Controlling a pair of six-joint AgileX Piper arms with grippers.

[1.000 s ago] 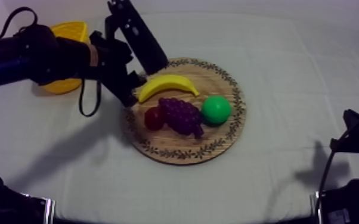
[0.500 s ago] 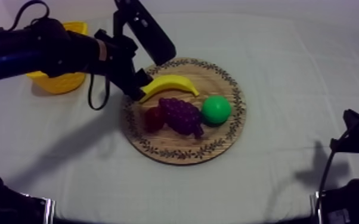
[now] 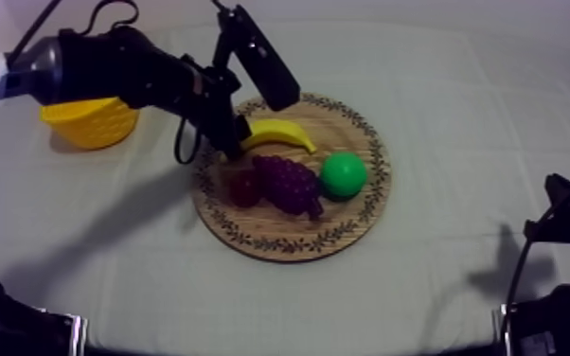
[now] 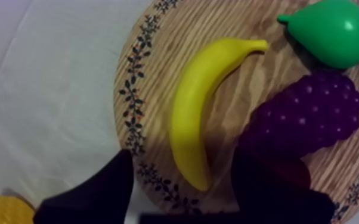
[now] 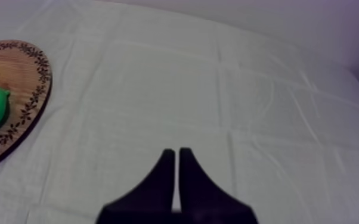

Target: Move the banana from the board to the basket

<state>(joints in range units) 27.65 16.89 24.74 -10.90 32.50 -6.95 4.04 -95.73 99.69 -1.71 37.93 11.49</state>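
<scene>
The yellow banana (image 3: 279,135) lies on the round wooden board (image 3: 355,222), at its back left. My left gripper (image 3: 238,148) hangs over the banana's left end. In the left wrist view this gripper (image 4: 182,182) is open, its fingers (image 4: 101,190) set either side of the near end of the banana (image 4: 197,113) without touching it. The yellow basket (image 3: 90,121) stands at the far left, behind the left arm. My right gripper (image 5: 176,170) is shut on nothing, low over the cloth at the right.
Purple grapes (image 3: 287,182), a small red fruit (image 3: 243,187) and a green pear (image 3: 344,174) share the board beside the banana. The grapes (image 4: 307,119) lie close to the left gripper's inner finger. Bare cloth lies between board and basket.
My left arm has swung right and forward, carrying its gripper from the board's left rim onto the banana's left end. The basket is still partly covered. The right arm has not moved.
</scene>
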